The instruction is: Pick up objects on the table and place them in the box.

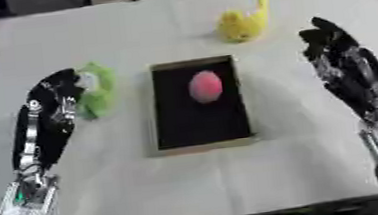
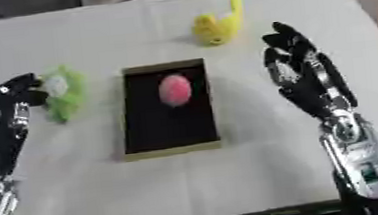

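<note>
A pale cloth-covered table (image 1: 192,189) fills nearly the whole view, with darker floor showing past its left and right edges and a strip of dim room along the top, where something light is cut off by the frame and cannot be made out. At the left, the left hand (image 1: 51,106) reaches up from the lower corner, its fingers close by the left side of a green soft toy (image 1: 98,89) with a whitish patch; whether the fingers touch the toy or not cannot be told, since the hand covers that side. In the middle lies the box (image 1: 203,145), a shallow tray with a tan rim and a black inside, and a pink egg-shaped object (image 1: 206,86) rests in its far half. Beyond the box's far right corner, well apart from it, stands a yellow toy (image 1: 245,22) with a thin part sticking upward. At the right, the right hand (image 2: 299,73) hovers with fingers spread and straight, holding nothing.
</note>
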You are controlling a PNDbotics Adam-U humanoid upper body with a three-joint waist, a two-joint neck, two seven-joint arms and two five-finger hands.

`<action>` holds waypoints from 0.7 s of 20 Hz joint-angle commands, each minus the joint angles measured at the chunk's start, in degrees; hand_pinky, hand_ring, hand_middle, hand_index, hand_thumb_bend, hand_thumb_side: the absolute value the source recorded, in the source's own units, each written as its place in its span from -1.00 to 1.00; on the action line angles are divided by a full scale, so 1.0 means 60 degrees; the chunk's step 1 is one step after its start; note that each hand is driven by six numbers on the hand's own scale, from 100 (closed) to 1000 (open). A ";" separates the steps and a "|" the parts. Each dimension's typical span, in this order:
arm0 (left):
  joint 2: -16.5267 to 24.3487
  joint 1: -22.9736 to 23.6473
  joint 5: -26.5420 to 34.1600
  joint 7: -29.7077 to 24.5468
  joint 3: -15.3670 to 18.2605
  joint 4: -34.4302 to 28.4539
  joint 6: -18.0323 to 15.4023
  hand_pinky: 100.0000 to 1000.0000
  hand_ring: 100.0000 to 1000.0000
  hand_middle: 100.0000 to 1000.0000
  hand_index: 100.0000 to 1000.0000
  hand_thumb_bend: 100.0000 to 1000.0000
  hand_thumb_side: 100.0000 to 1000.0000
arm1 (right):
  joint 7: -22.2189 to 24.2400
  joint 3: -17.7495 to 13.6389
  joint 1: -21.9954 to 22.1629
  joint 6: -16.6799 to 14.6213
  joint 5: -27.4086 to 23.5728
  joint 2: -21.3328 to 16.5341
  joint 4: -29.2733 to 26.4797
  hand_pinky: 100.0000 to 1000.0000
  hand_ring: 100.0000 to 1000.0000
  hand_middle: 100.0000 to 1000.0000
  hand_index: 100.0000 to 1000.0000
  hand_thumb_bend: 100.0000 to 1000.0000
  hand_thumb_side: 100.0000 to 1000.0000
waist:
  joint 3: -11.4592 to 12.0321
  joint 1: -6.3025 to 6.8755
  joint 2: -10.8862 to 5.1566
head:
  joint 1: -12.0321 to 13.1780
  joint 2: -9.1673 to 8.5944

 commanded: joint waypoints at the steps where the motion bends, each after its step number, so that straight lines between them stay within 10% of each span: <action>1: 0.0063 -0.0097 -0.0005 0.0037 0.0006 -0.0190 -0.0002 0.29 0.23 0.27 0.54 -0.85 0.48 | 0.0040 0.0010 -0.0111 -0.0025 0.0049 -0.0032 -0.0238 0.63 0.81 0.60 0.92 -1.00 0.22 | -0.0011 -0.0150 -0.0153 | 0.0017 0.0045; 14: 0.0179 -0.0112 -0.0064 0.0067 0.0054 -0.0221 0.0037 0.30 0.25 0.28 0.54 -0.83 0.46 | 0.0047 0.0007 -0.0102 -0.0026 0.0062 -0.0032 -0.0234 0.63 0.81 0.60 0.92 -1.00 0.21 | -0.0025 -0.0145 -0.0157 | 0.0029 0.0045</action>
